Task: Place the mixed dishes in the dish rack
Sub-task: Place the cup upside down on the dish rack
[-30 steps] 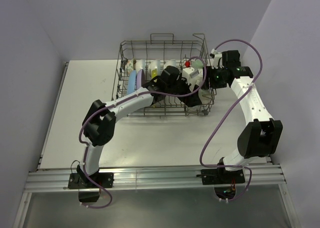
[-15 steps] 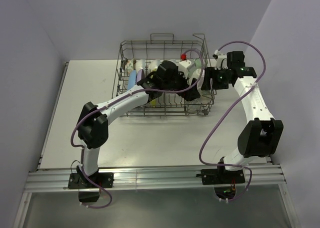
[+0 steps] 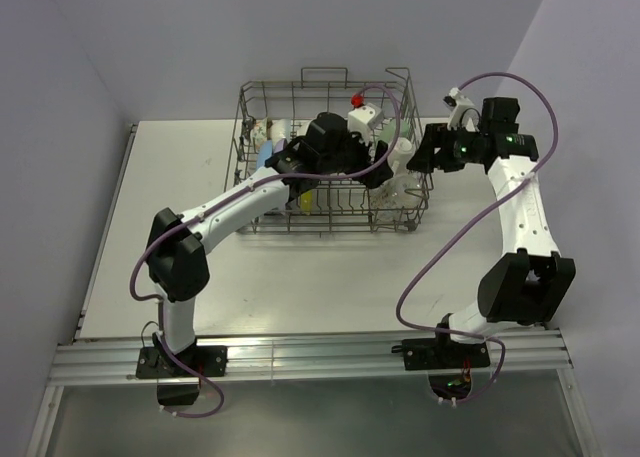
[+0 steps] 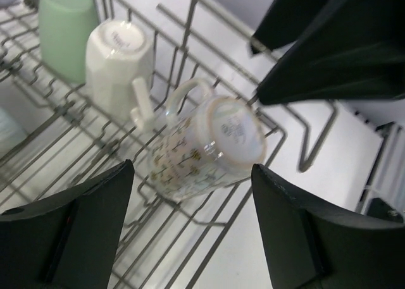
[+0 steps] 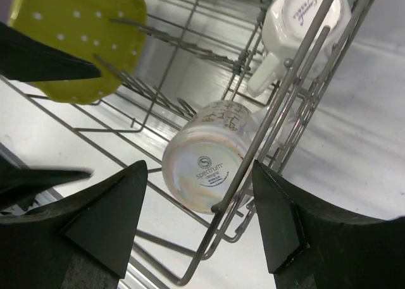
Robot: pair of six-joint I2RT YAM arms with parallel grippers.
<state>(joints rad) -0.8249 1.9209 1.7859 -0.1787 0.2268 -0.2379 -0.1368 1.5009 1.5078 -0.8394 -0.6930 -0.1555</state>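
The grey wire dish rack [image 3: 243, 127] stands at the back of the table. A floral-patterned cup [image 4: 209, 147] lies on its side in the rack's near right corner, also in the right wrist view [image 5: 205, 159]. An upturned white mug [image 4: 119, 64] and a pale green cup [image 4: 66, 26] stand behind it. My left gripper [image 3: 378, 172] is open and empty just above the floral cup [image 3: 395, 192]. My right gripper [image 3: 425, 157] is open and empty, outside the rack's right wall. A yellow-green plate [image 5: 76, 42] stands on edge in the rack.
A blue plate [image 3: 264, 157] stands among the tines at the rack's left end. The rack's right wall wires [image 5: 278, 105] run between my right gripper and the floral cup. The right gripper's dark fingers [image 4: 342, 49] show beyond the rack in the left wrist view.
My left arm has stretched further, and its gripper has moved up and back inside the rack. My right gripper has risen beside the rack wall.
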